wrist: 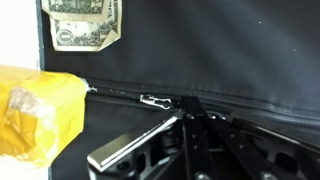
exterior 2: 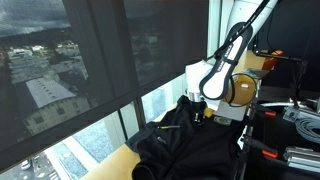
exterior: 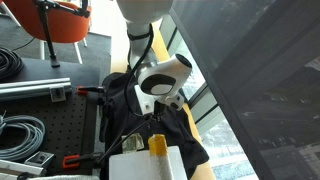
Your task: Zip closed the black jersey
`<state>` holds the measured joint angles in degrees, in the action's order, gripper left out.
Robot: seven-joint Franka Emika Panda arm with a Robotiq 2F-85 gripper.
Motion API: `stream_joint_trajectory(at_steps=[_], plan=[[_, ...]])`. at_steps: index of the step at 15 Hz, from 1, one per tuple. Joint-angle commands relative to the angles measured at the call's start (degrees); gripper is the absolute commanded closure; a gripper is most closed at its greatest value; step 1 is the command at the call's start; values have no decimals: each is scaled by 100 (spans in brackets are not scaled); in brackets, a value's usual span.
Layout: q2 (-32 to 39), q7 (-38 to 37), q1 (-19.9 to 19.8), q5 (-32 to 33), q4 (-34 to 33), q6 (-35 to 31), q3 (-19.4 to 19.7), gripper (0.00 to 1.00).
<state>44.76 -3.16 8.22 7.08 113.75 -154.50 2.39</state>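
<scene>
- Tool (wrist: 188, 118): in the wrist view its two fingers converge low over the black cloth, tips close together. Whether they pinch anything cannot be determined, because the dark linkage hides the contact zone.
- Zipper pull (wrist: 155, 100): a small metal tab lying flat on the zipper track (wrist: 250, 98), just beyond the fingertips. It appears free of them.
- Recommended hold: take the pull tab itself, not the cloth. The tab is small, thin and likely slippery, so a centred pinch is required.
- Black jersey (wrist: 220, 50): soft, light and limp. It is expected to bunch and drag along with the slider unless the track is kept taut, so pull in line with the teeth.
- Yellow packet (wrist: 35, 115): rests on a white block at the edge of the cloth, near the pull.
- Banknote-like paper (wrist: 85, 25): lies on the cloth farther up, well apart from the track.
- Jersey location: in both exterior views the black jersey (exterior 2: 190, 145) is heaped on the table (exterior 2: 110, 165) next to the window, directly under the tool (exterior: 152, 104).
- Progress judgement: the closure looks incomplete.
</scene>
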Motion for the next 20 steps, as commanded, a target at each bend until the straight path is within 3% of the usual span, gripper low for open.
stream_joint_trajectory(at_steps=[1, 2, 3, 4, 6, 14, 20], plan=[[-282, -75, 214, 233, 161, 111, 199, 100], [-307, -76, 255, 302, 166, 127, 268, 100], [-333, -31, 247, 337, 172, 138, 292, 74], [-351, -2, 236, 365, 173, 133, 307, 73], [-353, 56, 158, 347, 151, 127, 257, 60], [-230, 78, 177, 335, 22, 146, 192, 2], [-27, 53, 194, 348, -91, 139, 228, 0]])
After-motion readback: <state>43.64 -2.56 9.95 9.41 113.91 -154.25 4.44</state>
